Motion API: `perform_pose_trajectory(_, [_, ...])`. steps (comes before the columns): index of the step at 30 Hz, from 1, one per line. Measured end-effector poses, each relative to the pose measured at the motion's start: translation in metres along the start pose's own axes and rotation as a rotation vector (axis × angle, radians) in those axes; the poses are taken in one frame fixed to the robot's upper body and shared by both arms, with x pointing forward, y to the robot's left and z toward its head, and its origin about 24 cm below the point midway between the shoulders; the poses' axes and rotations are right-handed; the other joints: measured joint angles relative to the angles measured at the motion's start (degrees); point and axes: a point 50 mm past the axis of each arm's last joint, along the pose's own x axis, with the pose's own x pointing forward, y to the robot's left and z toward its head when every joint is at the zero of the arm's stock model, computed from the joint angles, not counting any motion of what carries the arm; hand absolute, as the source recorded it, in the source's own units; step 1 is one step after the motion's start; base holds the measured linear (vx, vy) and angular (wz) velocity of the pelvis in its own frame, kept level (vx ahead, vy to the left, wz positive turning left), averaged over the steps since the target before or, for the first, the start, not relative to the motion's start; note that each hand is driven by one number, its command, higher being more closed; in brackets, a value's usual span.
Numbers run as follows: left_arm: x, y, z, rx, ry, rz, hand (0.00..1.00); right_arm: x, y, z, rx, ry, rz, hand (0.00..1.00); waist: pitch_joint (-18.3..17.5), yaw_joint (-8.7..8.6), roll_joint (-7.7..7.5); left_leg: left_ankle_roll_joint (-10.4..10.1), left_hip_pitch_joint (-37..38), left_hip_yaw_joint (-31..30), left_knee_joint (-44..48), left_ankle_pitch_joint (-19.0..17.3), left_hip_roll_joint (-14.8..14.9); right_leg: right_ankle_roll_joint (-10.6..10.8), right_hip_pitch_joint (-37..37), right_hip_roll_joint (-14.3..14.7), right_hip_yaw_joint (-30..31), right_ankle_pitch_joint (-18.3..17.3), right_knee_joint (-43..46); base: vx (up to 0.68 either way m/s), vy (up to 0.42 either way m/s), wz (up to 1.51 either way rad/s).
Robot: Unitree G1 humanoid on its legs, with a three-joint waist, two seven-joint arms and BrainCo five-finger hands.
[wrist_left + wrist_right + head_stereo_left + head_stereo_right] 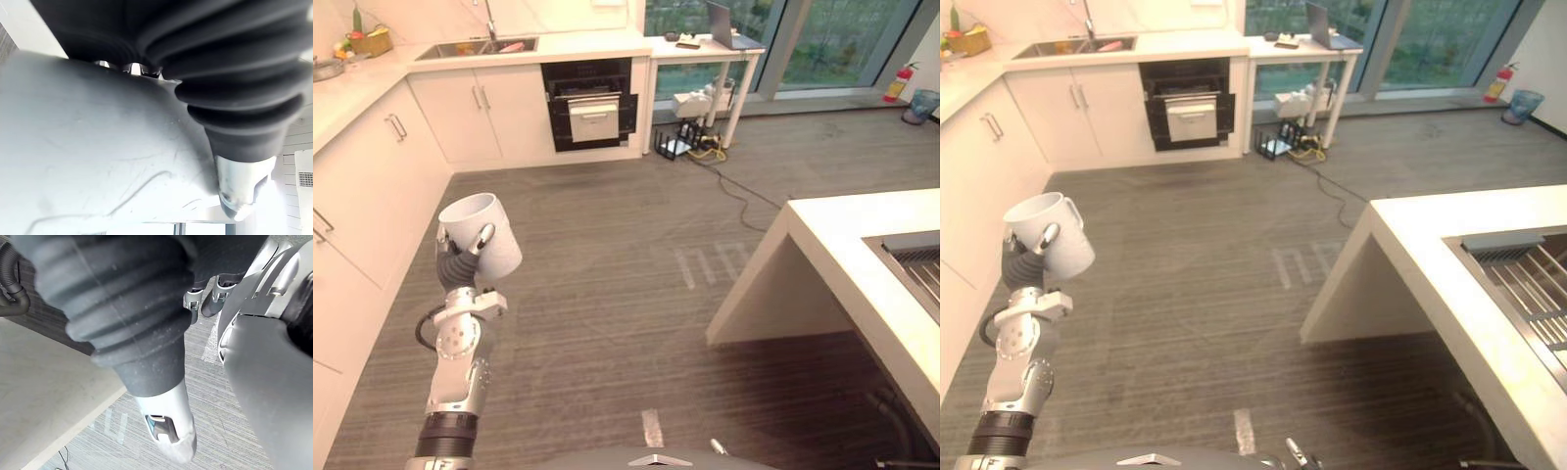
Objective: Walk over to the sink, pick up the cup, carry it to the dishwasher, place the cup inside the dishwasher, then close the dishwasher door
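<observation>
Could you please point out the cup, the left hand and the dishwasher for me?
cup [501,247]: left eye view, on its white side wall.
left hand [460,264]: left eye view, on its dark ribbed cover.
dishwasher [594,119]: left eye view, on its pale front panel.

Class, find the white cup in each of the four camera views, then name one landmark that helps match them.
Left eye view: white cup at lower left, held up by the left hand.
Right eye view: the cup sits nearer the left edge.
Left wrist view: its pale wall lies against the hand.
Right wrist view: right hand over grey floor instead.
Landmark: the left hand's dark ribbed cover.
</observation>
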Motion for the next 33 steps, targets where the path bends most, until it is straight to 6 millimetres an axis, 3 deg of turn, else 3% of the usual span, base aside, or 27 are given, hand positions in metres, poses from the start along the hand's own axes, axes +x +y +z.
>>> perform_pose_trajectory(5, [-0.004,-0.002,-0.014,0.000,0.055,-0.006,1.00,-0.001,-0.003,-0.004,-0.020,0.038,-0.005,0.00,0.61,-0.43,-0.03,0.33,-0.59,-0.10,0.03,-0.80,-0.26,0.00,-0.90,-0.24,-0.11,-1.16,0.99,0.00,0.006,0.03])
perform_pose_trajectory(8, [-0.013,-0.022,-0.031,-0.017,0.150,-0.087,1.00,-0.002,-0.006,-0.008,0.007,0.046,-0.022,0.00,0.78,-1.09,-1.20,2.47,-3.00,0.15,2.19,-2.41,-2.02,-2.26,-6.62,-4.25,-0.24,-7.86,11.75,0.07,0.076,0.36])
perform_pose_trajectory(9, [-0.017,-0.035,-0.037,-0.021,0.187,-0.147,1.00,-0.003,-0.009,-0.006,0.014,0.040,-0.033,0.00,1.22,-1.43,-1.60,2.83,-4.48,0.04,7.35,-6.26,-2.97,-3.86,-7.88,-6.72,-1.20,-9.69,17.36,0.16,0.090,0.37])
perform_pose_trajectory(10, [-0.019,-0.045,-0.043,-0.028,0.227,-0.185,1.00,-0.003,-0.010,-0.001,0.003,0.028,-0.036,0.00,3.39,-1.34,-1.52,4.08,-5.36,-0.63,11.78,-9.87,-2.76,-5.27,-12.07,-9.87,-1.53,-7.36,30.20,0.11,0.126,0.41])
perform_pose_trajectory(11, [-0.021,-0.050,-0.052,-0.018,0.280,-0.202,1.00,-0.001,-0.007,0.005,-0.019,0.016,-0.024,0.00,4.15,-1.61,-1.25,4.92,-5.74,-1.03,15.67,-12.66,-2.43,-9.85,-15.91,-11.95,-1.10,-4.55,40.31,0.03,0.112,0.26])
perform_pose_trajectory(12, [-0.022,-0.051,-0.056,-0.013,0.309,-0.205,1.00,-0.001,-0.009,0.007,-0.031,0.012,-0.027,0.00,4.38,-1.72,-1.18,5.80,-5.75,-1.43,17.61,-14.51,-2.08,-12.77,-18.84,-13.03,0.05,-1.03,46.31,0.03,0.113,0.17])
perform_pose_trajectory(13, [-0.025,-0.053,-0.061,-0.015,0.345,-0.199,1.00,0.000,-0.008,0.010,-0.035,0.003,-0.024,0.00,5.57,-1.58,0.08,6.45,-5.43,-2.77,20.75,-17.45,-0.43,-9.27,-24.75,-11.92,3.02,-3.08,54.62,0.13,0.065,0.00])
perform_pose_trajectory(14, [-0.025,-0.053,-0.062,-0.009,0.352,-0.200,1.00,0.001,-0.001,0.011,-0.032,-0.007,-0.003,0.00,5.92,-1.44,0.37,6.26,-4.41,-3.20,21.35,-18.90,1.39,-6.40,-27.13,-7.53,2.78,-8.20,51.29,0.17,0.042,-0.01])
perform_pose_trajectory(15, [-0.024,-0.054,-0.061,-0.003,0.345,-0.212,1.00,0.002,0.003,0.011,-0.025,-0.015,0.010,0.00,5.87,-1.49,0.83,6.22,-3.93,-3.52,20.94,-18.97,1.78,-5.54,-27.45,-4.81,2.86,-8.76,45.62,0.22,0.033,0.24])
perform_pose_trajectory(16, [-0.020,-0.061,-0.057,0.010,0.328,-0.257,1.00,0.001,0.007,0.010,-0.012,-0.024,0.028,0.00,6.52,-1.65,-0.17,6.22,-3.32,-4.55,19.80,-18.96,1.55,-2.74,-27.43,-0.60,3.58,-6.58,31.06,0.24,0.005,0.60])
perform_pose_trajectory(17, [-0.017,-0.072,-0.053,0.036,0.304,-0.328,1.00,-0.001,0.006,0.007,0.005,-0.030,0.030,0.00,7.16,-2.03,-1.29,6.07,-3.20,-6.37,19.75,-19.35,0.45,-0.16,-26.94,1.74,5.78,-1.82,17.86,0.24,-0.016,0.80])
perform_pose_trajectory(18, [-0.018,-0.077,-0.052,0.049,0.297,-0.365,1.00,-0.002,0.003,0.005,0.014,-0.028,0.021,0.00,7.51,-2.54,-1.78,5.95,-3.04,-7.51,20.04,-19.90,-0.18,0.54,-26.59,2.29,6.91,0.39,13.47,0.27,-0.069,1.15])
perform_pose_trajectory(20, [-0.025,-0.091,-0.053,0.042,0.301,-0.443,1.00,-0.010,-0.015,-0.007,0.028,0.003,-0.036,0.00,7.70,-4.12,-1.93,5.72,-0.71,-11.72,22.24,-23.74,-1.55,-0.20,-25.06,2.53,9.90,1.93,10.70,0.40,-0.142,1.15])
perform_pose_trajectory(21, [-0.027,-0.094,-0.053,0.035,0.301,-0.463,1.00,-0.016,-0.025,-0.015,0.037,0.027,-0.070,0.00,7.52,-4.22,-1.71,5.16,0.91,-12.76,22.99,-25.67,-1.76,-2.01,-24.28,2.79,11.06,1.95,11.47,0.43,-0.159,0.94])
perform_pose_trajectory(22, [-0.029,-0.098,-0.053,0.015,0.307,-0.475,1.00,-0.021,-0.035,-0.020,0.051,0.037,-0.113,0.00,7.19,-4.42,-0.46,4.37,2.09,-14.40,24.02,-28.08,-0.62,-3.78,-24.65,3.53,11.18,4.02,16.39,0.49,-0.173,0.64])
perform_pose_trajectory(23, [-0.031,-0.099,-0.054,0.009,0.312,-0.479,1.00,-0.025,-0.043,-0.022,0.065,0.041,-0.138,0.00,6.66,-4.35,0.84,4.28,3.05,-14.57,23.52,-28.88,0.02,-3.87,-25.28,4.20,10.78,3.93,18.91,0.43,-0.133,0.37])
perform_pose_trajectory(24, [-0.040,-0.097,-0.059,-0.021,0.339,-0.471,1.00,-0.027,-0.049,-0.020,0.067,0.035,-0.165,0.00,5.74,-4.29,4.85,3.18,5.17,-13.86,22.10,-29.56,2.55,-4.09,-25.22,5.73,9.73,0.34,22.23,0.60,-0.108,0.23])
perform_pose_trajectory(25, [-0.042,-0.099,-0.058,-0.037,0.340,-0.476,1.00,-0.025,-0.048,-0.017,0.086,0.025,-0.167,0.00,5.15,-4.81,6.50,-0.90,2.28,-10.59,31.83,-26.87,5.06,-5.03,-24.99,5.84,8.69,-2.88,25.29,0.61,-0.128,0.28])
perform_pose_trajectory(26, [-0.043,-0.100,-0.057,-0.047,0.337,-0.481,1.00,-0.025,-0.046,-0.020,0.103,0.024,-0.164,0.00,5.01,-4.82,6.76,-2.26,0.40,-9.26,36.76,-24.49,6.36,-4.74,-23.86,4.99,7.72,-3.80,26.46,0.60,-0.141,0.52])
perform_pose_trajectory(27, [-0.047,-0.106,-0.056,-0.072,0.338,-0.492,1.00,-0.027,-0.047,-0.023,0.113,0.023,-0.167,0.00,5.80,-5.11,5.51,-1.95,-2.13,-8.18,45.30,-17.51,8.26,-4.94,-20.21,4.67,5.99,-5.49,26.03,0.69,-0.292,0.52])
perform_pose_trajectory(28, [-0.047,-0.110,-0.052,-0.092,0.322,-0.497,1.00,-0.028,-0.049,-0.023,0.108,0.011,-0.170,0.00,6.03,-4.71,5.16,-1.46,-4.86,-6.26,54.37,-8.94,12.01,-5.23,-14.34,5.92,5.57,-7.63,21.79,0.57,-0.212,0.44])
perform_pose_trajectory(29, [-0.046,-0.112,-0.048,-0.103,0.306,-0.499,1.00,-0.027,-0.048,-0.021,0.106,-0.001,-0.168,0.00,6.32,-4.50,5.64,-0.68,-6.85,-5.52,59.25,-9.25,14.54,-5.65,-12.17,6.74,5.02,-7.93,20.24,0.67,-0.202,0.13])
perform_pose_trajectory(30, [-0.041,-0.112,-0.040,-0.105,0.268,-0.504,1.00,-0.024,-0.044,-0.014,0.127,-0.040,-0.153,0.00,6.51,-4.03,5.55,1.35,-11.37,-4.27,66.06,-12.89,17.52,-6.41,-9.00,8.09,5.34,-9.04,17.78,0.42,-0.056,-0.12])
perform_pose_trajectory(32, [-0.032,-0.108,-0.032,-0.078,0.219,-0.514,1.00,-0.019,-0.036,-0.003,0.226,-0.103,-0.107,0.00,7.48,-2.86,3.66,2.29,-16.43,-1.85,66.30,-17.47,17.70,-6.24,-4.06,7.92,6.27,-10.11,14.66,0.48,-0.059,-0.45])
perform_pose_trajectory(33, [-0.027,-0.102,-0.025,-0.063,0.186,-0.509,1.00,-0.014,-0.028,0.009,0.289,-0.147,-0.066,0.00,7.81,-1.49,2.62,1.48,-18.79,0.89,59.78,-18.82,17.16,-5.90,-1.79,7.23,7.78,-10.44,12.90,0.53,-0.010,-0.89])
